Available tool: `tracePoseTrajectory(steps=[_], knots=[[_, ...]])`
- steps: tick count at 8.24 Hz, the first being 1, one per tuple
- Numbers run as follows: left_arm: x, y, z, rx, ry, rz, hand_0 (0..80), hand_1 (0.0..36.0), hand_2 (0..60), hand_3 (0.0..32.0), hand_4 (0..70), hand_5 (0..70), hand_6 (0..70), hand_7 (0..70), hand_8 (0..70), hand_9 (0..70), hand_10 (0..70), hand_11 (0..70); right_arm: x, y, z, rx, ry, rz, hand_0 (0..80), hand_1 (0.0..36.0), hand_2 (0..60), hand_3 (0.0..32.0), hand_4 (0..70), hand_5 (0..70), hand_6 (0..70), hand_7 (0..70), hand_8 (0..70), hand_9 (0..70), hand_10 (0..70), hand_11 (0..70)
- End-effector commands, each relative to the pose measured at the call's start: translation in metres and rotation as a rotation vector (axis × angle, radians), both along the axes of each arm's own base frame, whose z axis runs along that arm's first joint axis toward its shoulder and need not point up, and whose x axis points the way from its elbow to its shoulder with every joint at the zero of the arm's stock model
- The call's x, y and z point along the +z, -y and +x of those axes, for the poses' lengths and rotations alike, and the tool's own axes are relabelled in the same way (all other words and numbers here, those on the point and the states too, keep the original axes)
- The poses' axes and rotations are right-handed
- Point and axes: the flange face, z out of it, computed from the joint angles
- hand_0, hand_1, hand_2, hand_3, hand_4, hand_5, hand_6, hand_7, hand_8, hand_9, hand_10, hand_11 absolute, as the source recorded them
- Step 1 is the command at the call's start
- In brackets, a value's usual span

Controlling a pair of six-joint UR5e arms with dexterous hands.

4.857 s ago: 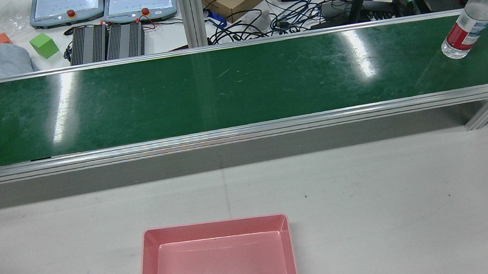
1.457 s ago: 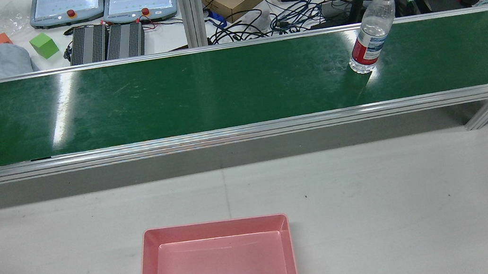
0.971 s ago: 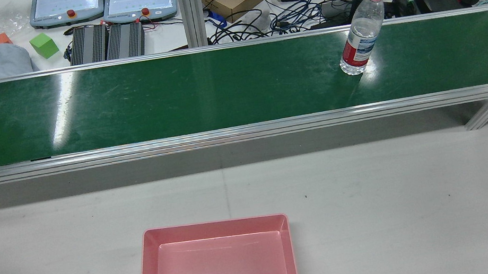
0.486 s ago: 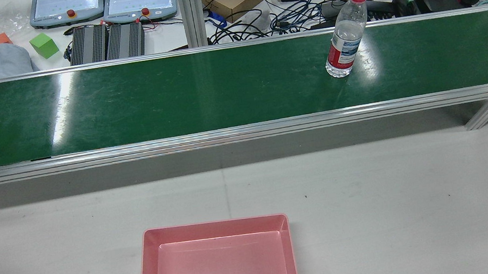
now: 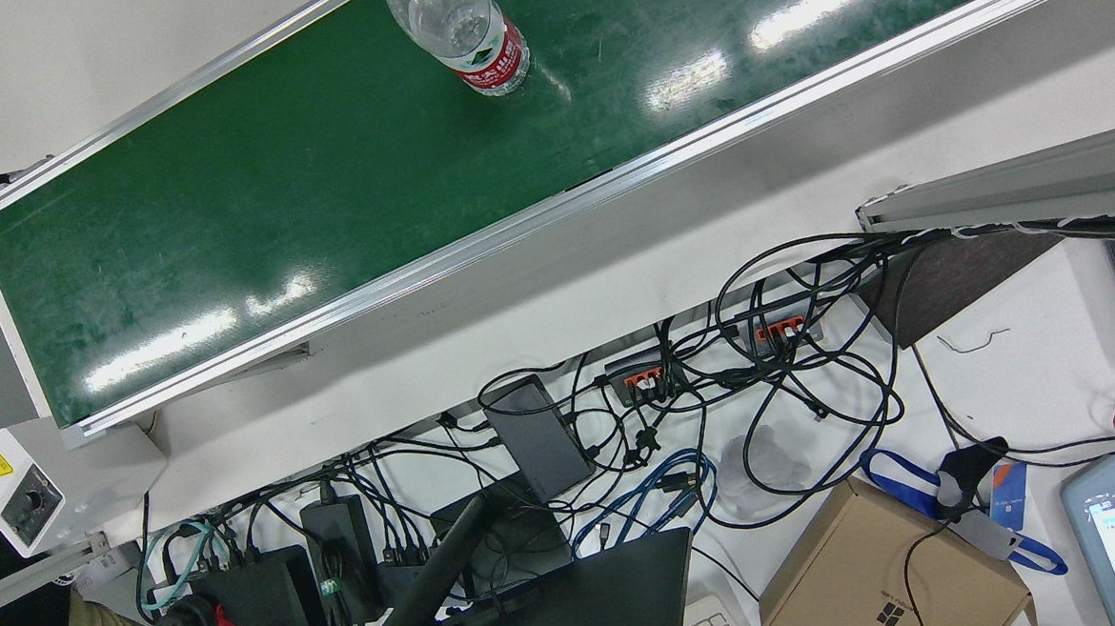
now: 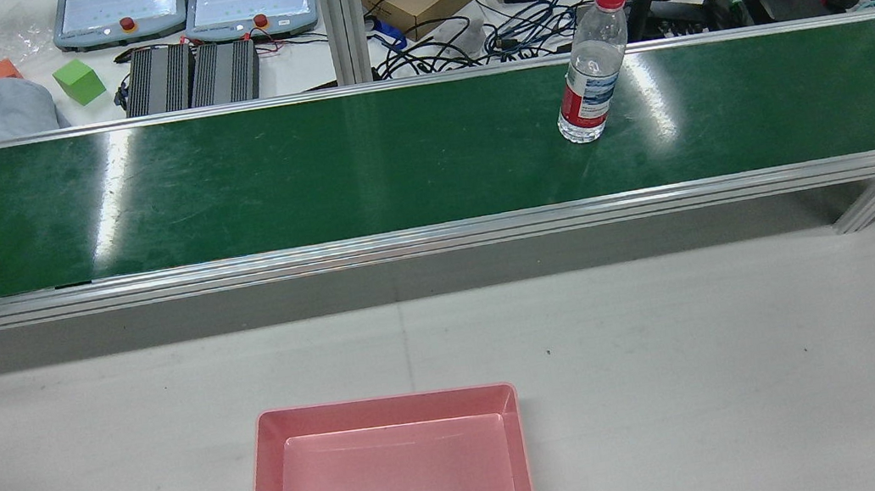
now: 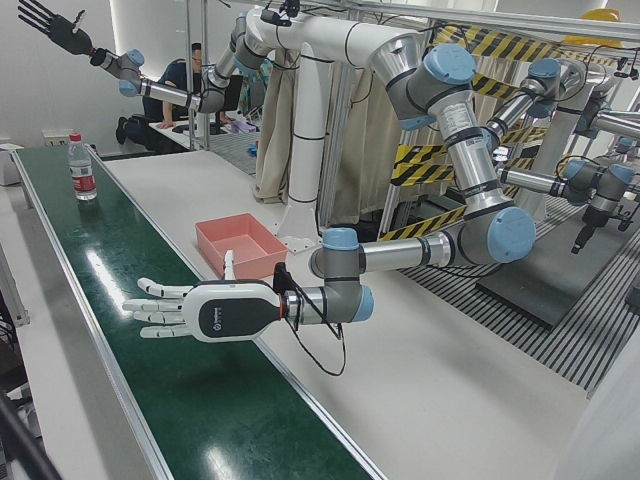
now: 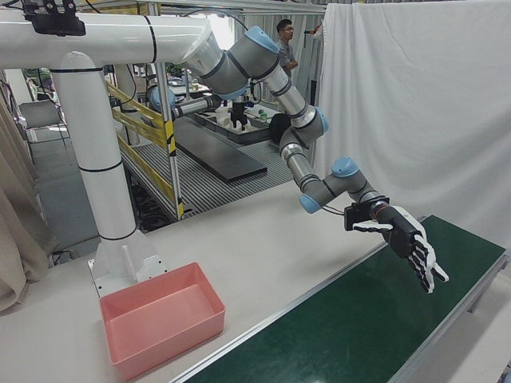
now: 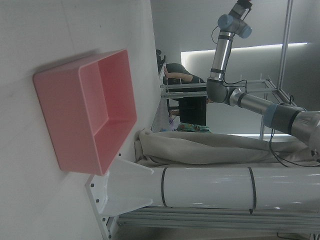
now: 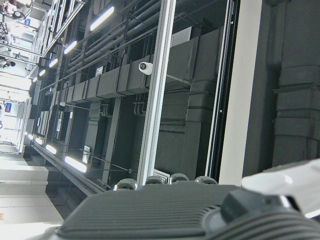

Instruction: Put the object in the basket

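**A:** What's closest to us?

**B:** The left hand [image 7: 190,310]. It hovers just above the green conveyor belt [image 7: 60,210], lying flat, with the fingers [image 7: 150,303] spread and pointing at a slant across the belt. It holds nothing.

**A:** And the pink basket [image 7: 240,232]?

**B:** It sits on the white table [image 7: 200,190] just behind that hand, beside the belt and in front of the arm's white pedestal. It has nothing in it.

**A:** Where's the thing that goes in it?

**B:** The water bottle [image 7: 82,168] is farther down the belt. It stands upright and is clear, with a red cap and a red label. From the rear view, the bottle [image 6: 588,79] is right of the belt's middle, while the left hand's fingertips only peek in at the left edge. So the bottle is well apart from both that hand and the basket, and nothing touches it.

**A:** And the other hand?

**B:** The right hand [image 7: 48,22] is farthest off. It's raised high above the far end of the belt, past the bottle, with its dark fingers fanned wide and nothing in its grasp.
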Motion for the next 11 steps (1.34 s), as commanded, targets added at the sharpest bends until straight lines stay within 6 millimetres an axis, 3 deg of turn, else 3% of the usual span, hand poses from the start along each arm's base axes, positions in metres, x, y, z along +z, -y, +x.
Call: tracePoseTrajectory(steps=[1,11], knots=[[0.0001,0.0000,0.0002,0.000,0.000,0.000,57.5,5.4,0.0,5.6,4.2,25.4,6.5,3.8,10.1,12.7,6.2,10.5,0.0001,0.0000,0.0000,0.000,0.000,-0.001,0.0,0.0,0.0,0.0,0.0,0.0,0.0,0.0,0.0,0.0,0.0,0.0],[-0.0023,0.0004,0.0004,0.001,-0.004,0.003,57.6,5.6,0.0,4.8,6.9,25.7,7.6,4.6,11.9,13.1,6.4,10.7,0.0001,0.0000,0.0000,0.000,0.000,-0.001,0.0,0.0,0.0,0.0,0.0,0.0,0.0,0.0,0.0,0.0,0.0,0.0]])
